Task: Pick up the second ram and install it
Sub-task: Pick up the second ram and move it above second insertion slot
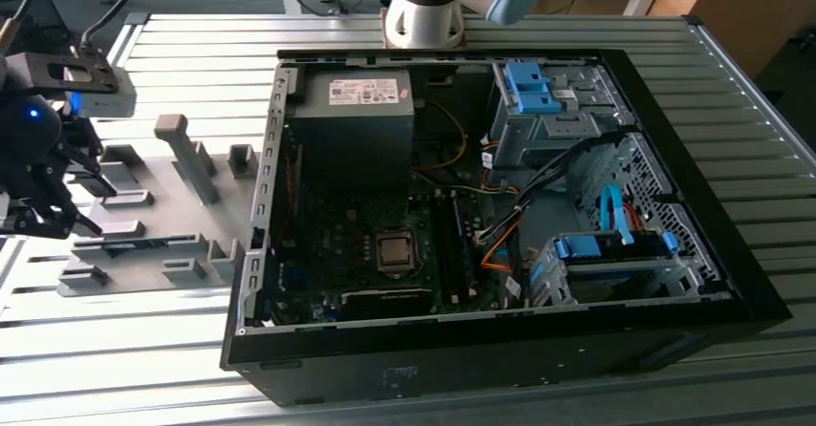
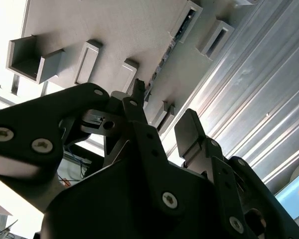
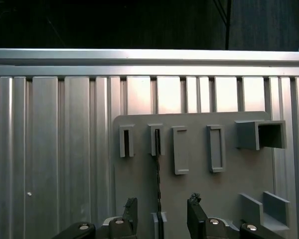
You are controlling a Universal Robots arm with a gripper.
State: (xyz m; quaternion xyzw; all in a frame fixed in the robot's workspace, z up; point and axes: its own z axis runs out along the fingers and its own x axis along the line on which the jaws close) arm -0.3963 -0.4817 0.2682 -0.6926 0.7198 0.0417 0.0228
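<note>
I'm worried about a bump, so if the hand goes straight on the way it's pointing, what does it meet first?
Most likely the second ram, standing on edge in the grey fixture plate. In the first wrist view the open hand points at it, a finger either side; depth is unclear.

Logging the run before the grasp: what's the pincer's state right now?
Pincer: open, holding nothing, straddling the second ram, which stands on edge in the grey fixture plate.
</note>
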